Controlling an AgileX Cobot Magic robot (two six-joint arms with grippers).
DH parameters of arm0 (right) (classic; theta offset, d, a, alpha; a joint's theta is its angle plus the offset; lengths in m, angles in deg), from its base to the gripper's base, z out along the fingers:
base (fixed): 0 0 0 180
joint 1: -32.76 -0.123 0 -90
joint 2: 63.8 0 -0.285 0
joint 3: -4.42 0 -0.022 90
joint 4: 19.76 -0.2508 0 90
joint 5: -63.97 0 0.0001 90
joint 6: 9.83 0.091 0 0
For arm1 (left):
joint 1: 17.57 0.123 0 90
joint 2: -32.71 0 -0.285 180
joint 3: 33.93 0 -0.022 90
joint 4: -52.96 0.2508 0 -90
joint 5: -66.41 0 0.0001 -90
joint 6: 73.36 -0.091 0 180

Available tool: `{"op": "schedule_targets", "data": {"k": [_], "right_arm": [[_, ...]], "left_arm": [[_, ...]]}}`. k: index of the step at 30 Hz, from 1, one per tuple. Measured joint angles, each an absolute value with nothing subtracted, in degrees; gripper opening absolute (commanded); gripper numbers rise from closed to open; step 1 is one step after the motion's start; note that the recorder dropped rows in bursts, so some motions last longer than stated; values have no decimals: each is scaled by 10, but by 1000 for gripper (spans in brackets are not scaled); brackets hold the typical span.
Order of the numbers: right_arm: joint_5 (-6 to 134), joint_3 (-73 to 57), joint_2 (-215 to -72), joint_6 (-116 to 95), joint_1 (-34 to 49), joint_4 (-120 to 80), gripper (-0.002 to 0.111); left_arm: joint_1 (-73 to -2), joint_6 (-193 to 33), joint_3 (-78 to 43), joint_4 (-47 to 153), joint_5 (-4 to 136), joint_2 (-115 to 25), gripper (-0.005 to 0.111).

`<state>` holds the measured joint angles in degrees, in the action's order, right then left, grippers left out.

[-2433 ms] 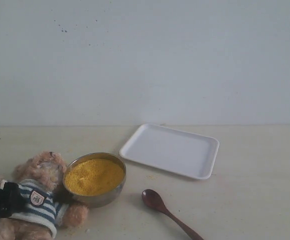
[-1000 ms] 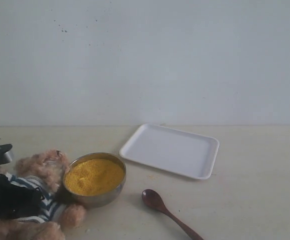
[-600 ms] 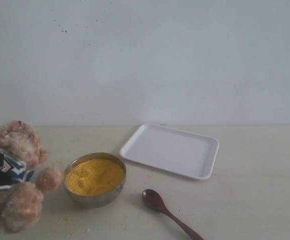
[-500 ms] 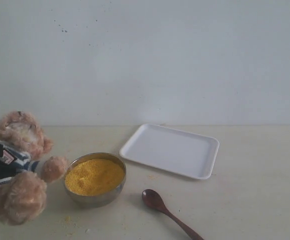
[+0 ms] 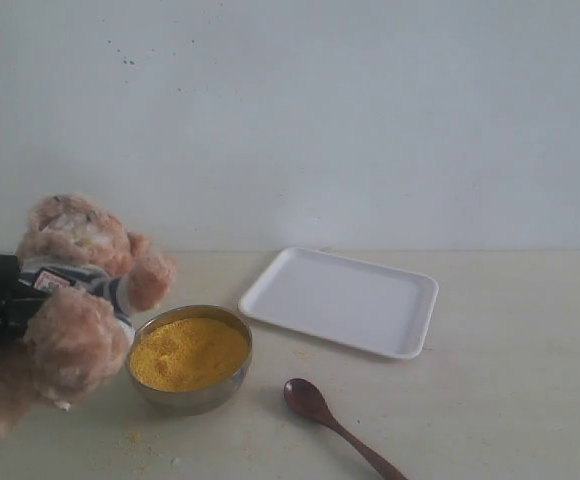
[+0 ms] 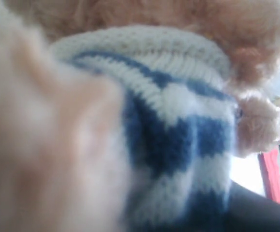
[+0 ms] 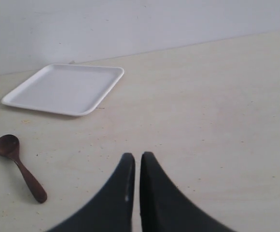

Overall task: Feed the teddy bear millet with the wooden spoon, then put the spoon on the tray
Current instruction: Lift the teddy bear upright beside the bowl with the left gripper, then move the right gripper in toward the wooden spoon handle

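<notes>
Gripping the bear (image 5: 75,300) by its striped torso, the left gripper (image 5: 8,305) is clamped on it; the bear is held up, just beside the millet (image 5: 188,352).
Spoon (image 5: 320,410) is laid on the table (image 5: 510,380) near the tray (image 5: 340,300), apart from both grippers; right gripper (image 7: 136,181) fingers are pressed together.

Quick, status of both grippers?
Left gripper: closed on the teddy bear.
Right gripper: closed, holding nothing.
</notes>
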<state>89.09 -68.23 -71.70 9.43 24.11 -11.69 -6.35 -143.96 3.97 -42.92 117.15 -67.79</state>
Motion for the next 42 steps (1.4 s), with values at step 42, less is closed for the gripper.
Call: {"op": "schedule_targets", "data": {"k": [42], "right_arm": [[544,-682,-716,113,241,-116,4]], "left_arm": [[-20,-1479,7,-458,1275,-767,4]]}}
